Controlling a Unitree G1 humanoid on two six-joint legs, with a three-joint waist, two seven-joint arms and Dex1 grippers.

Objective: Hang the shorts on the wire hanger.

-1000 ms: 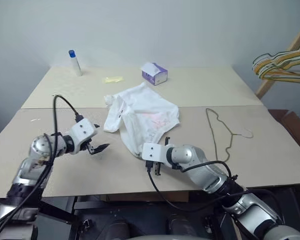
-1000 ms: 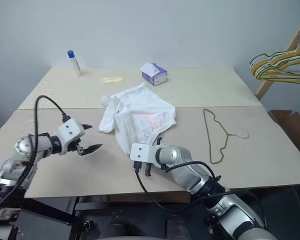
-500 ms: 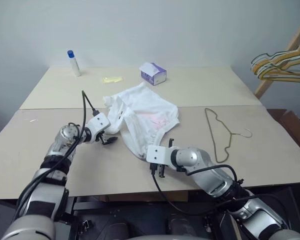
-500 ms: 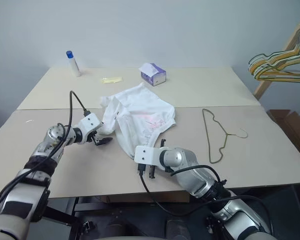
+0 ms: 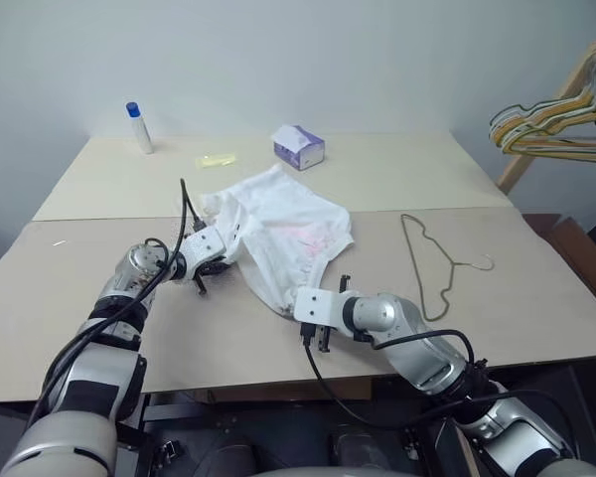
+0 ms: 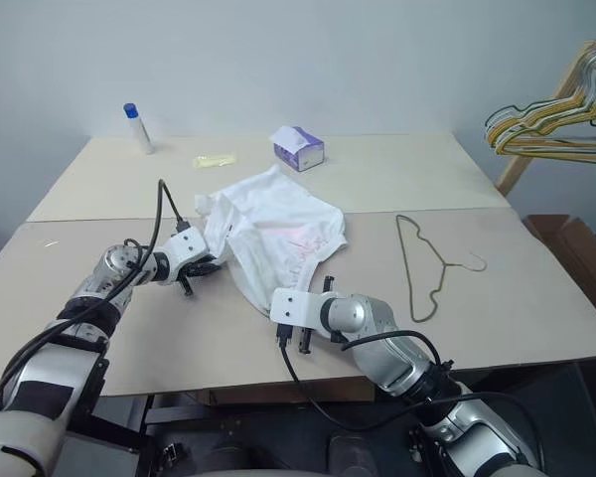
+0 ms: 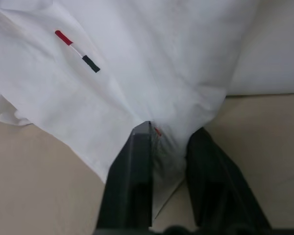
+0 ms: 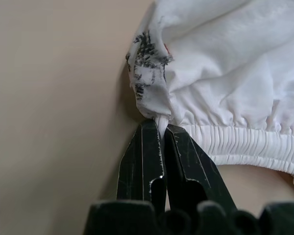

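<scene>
Shorts (image 5: 286,229): white cloth, faint pink print, gathered elastic waistband; lying crumpled on the beige table (image 5: 536,308), between the two grippers. 
Left gripper (image 7: 169,147): two black fingers closed on a fold at the shorts' edge, cloth bunched between the pads. A small red-white-dark tag (image 7: 77,50) sits on the fabric just beyond the fingertips. 
Right gripper (image 8: 161,129): fingers pressed tight together, pinching the waistband's corner; a grey-smudged bit of cloth (image 8: 148,73) rises directly past the tips, and the elastic band runs off to one side. 
Wire hanger (image 5: 432,268): thin olive-grey wire, flat on the table, well apart from both grippers, beyond the right arm's side. 
Tissue box (image 5: 299,147): purple and white, a tissue standing out of its top, on the table beyond the shorts. 
Bottle (image 5: 138,127): white with a blue cap, upright at the far left of the table. 
Coloured hangers (image 5: 551,119): bunched on a wooden rack off the table's right.
</scene>
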